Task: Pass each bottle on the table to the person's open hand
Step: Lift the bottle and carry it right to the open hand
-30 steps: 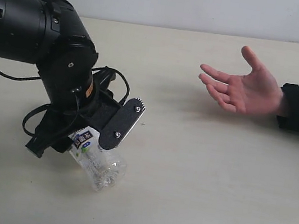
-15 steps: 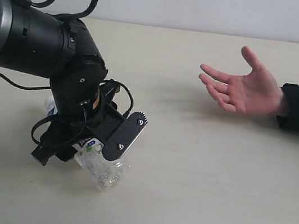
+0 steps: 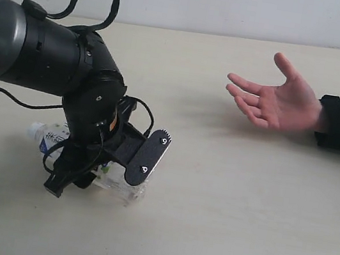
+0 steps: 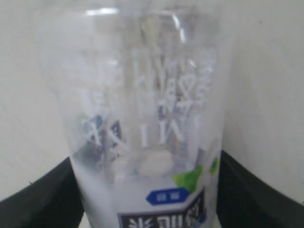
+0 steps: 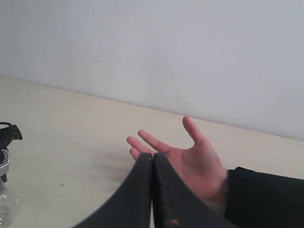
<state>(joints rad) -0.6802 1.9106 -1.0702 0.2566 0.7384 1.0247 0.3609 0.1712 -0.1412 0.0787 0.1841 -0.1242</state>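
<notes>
The left pincer clamps the bottle lying on the bench at 8 o'clock, likely to carry it to the palm-up hand at 2 o'clock; the right pincer is closed, empty.

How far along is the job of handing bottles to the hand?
Done: nothing visible; the open hand is empty. In hand: the left pincer clasps a clear bottle lying on the table. Left: lift and deliver it; the right pincer is shut and empty.
</notes>
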